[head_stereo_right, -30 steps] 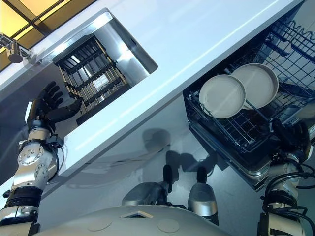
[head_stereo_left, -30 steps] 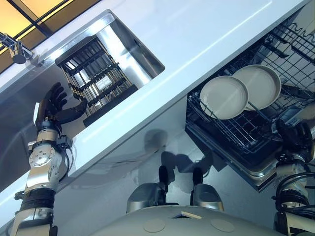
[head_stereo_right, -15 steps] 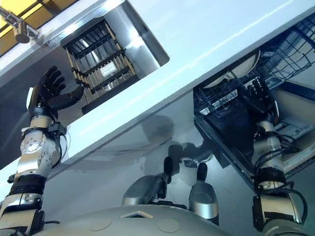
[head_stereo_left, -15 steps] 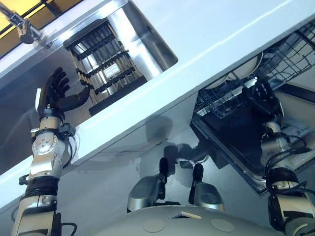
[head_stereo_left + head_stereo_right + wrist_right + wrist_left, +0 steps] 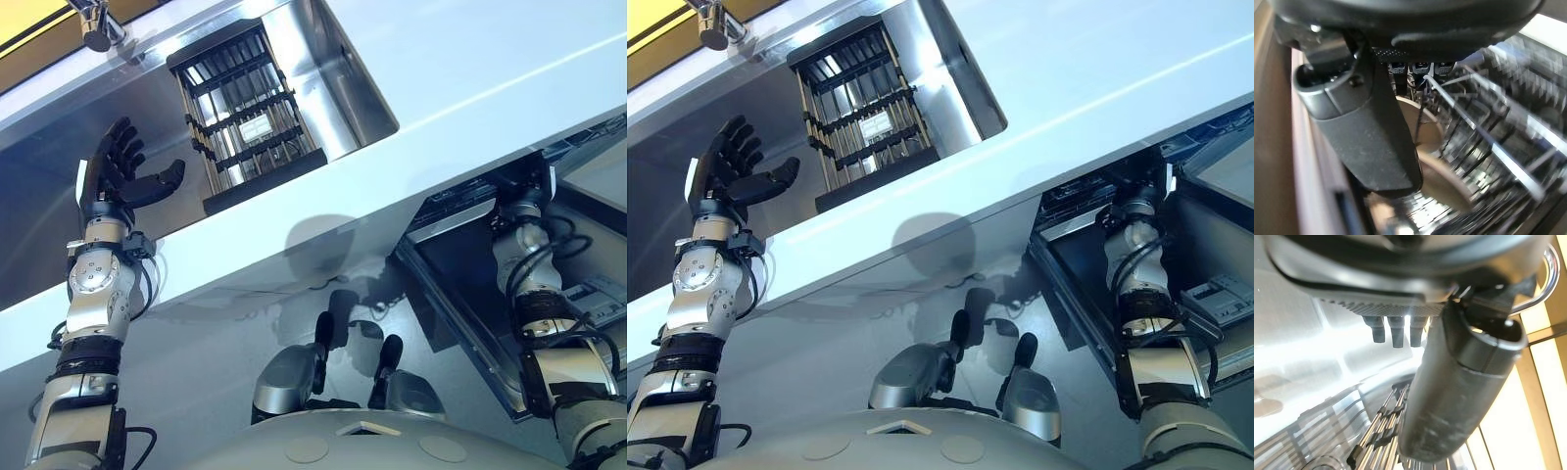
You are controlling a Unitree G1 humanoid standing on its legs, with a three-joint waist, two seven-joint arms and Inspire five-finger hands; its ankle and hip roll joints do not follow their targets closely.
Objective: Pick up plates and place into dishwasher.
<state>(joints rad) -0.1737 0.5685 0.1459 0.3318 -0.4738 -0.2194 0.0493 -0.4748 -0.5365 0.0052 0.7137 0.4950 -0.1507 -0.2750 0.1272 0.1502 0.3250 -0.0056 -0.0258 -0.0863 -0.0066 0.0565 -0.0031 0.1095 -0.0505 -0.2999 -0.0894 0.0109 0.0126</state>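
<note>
Right hand [image 5: 1366,122] is inside the dishwasher [image 5: 470,284], its arm running under the worktop [image 5: 470,88] edge at about 3 o'clock in the eye views. In the right wrist view the thumb stands out straight and short fingertips [image 5: 1419,68] show above it. Fingers look uncurled with nothing held. The plates [image 5: 1425,147] lie nearly flat in the rack [image 5: 1488,132], just past the fingertips and straight ahead of the palm. Contact can't be confirmed.

Left hand [image 5: 116,176] is raised at 9 o'clock with fingers spread and thumb out, empty, over the sink [image 5: 333,69]. The drying rack [image 5: 245,117] in the sink carries no plates that I can see.

Key relation: the plates lie dead ahead of the right hand, faces upward, well apart from the left. Likely the right arm alone finishes any seating or pushing here, and the left has nothing near it to pick.
</note>
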